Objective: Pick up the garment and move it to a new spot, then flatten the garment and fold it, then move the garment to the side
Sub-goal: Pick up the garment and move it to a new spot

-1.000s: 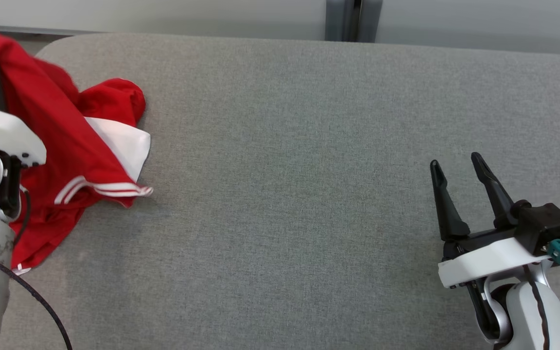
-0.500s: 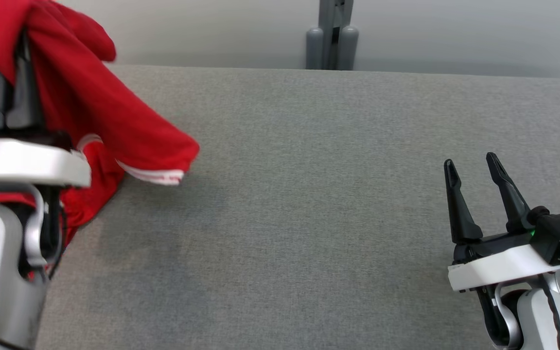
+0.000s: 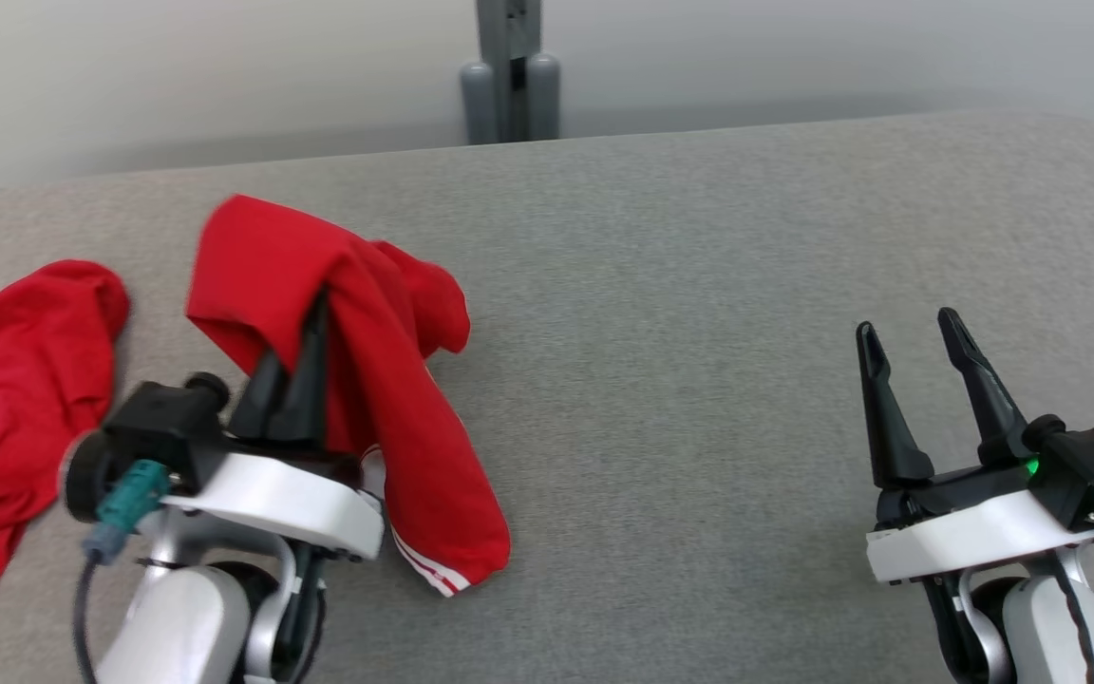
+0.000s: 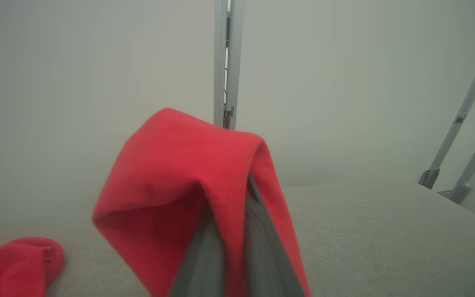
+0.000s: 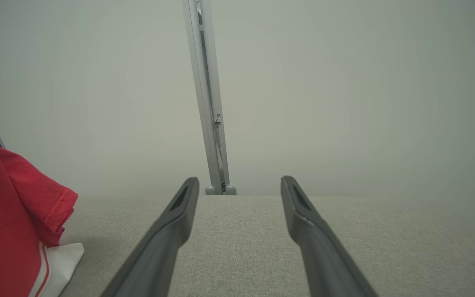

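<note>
At lower left, your left claw (image 3: 311,318) pinches the red garment (image 3: 405,427) over the grey surface (image 3: 680,285). Your right claw (image 3: 906,328) gapes wide, empty.

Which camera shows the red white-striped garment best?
Head view: the red white-striped garment drapes over the shut left claw and trails onto the grey fabric table. Left wrist view catches one fold; right wrist view, a sleeve edge.

The left hand (image 3: 311,328) and right hand (image 3: 906,326) each have two long, tapering black fingers (image 3: 889,427), a black block (image 3: 162,418), a white wrist shell (image 3: 291,499) and a silver forearm (image 3: 177,627). A teal plug (image 3: 124,484) with a dark cable (image 3: 82,617) sits beside each wrist. A green light (image 3: 1031,467) glows behind the right fingers.
</note>
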Available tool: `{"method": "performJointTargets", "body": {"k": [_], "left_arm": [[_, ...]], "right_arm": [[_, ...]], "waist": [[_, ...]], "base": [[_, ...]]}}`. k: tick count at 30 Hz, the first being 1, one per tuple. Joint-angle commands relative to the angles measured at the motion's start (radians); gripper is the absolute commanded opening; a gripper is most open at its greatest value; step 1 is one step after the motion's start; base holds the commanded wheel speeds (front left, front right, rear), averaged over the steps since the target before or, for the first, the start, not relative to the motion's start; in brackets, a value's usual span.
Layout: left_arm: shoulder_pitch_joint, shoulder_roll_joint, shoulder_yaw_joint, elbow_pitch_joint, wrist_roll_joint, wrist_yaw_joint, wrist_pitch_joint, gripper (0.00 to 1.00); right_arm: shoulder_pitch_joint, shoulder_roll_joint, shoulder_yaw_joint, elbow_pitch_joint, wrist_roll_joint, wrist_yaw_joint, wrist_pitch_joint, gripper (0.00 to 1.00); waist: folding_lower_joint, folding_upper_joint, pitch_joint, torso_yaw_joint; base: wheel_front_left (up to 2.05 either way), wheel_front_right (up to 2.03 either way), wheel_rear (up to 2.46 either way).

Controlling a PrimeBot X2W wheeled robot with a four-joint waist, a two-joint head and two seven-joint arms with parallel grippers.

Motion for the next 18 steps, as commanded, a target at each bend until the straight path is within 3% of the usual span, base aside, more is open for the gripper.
{"method": "performJointTargets", "body": {"k": [1, 12, 18], "left_arm": [[0.002, -0.006, -0.009, 0.010, -0.005, -0.008, -0.006, 0.00], [-0.128, -0.068, -0.090, 0.198, -0.002, -0.080, -0.031, 0.00], [-0.165, -0.103, -0.121, 0.331, -0.025, -0.123, -0.044, 0.00]], "right_arm": [[0.009, -0.006, 0.007, 0.000, 0.007, 0.002, -0.004, 1.00], [-0.001, -0.007, 0.011, 0.020, 0.034, 0.002, -0.031, 1.00], [-0.010, -0.006, 0.009, 0.038, 0.052, 0.002, -0.049, 1.00]], "waist": [[0.0000, 0.0000, 0.007, -0.045], [0.0000, 0.0000, 0.057, -0.191], [0.0000, 0.0000, 0.081, -0.224]], "base": [[0.00, 0.00, 0.00], [0.00, 0.00, 0.00], [0.00, 0.00, 0.00]]}}
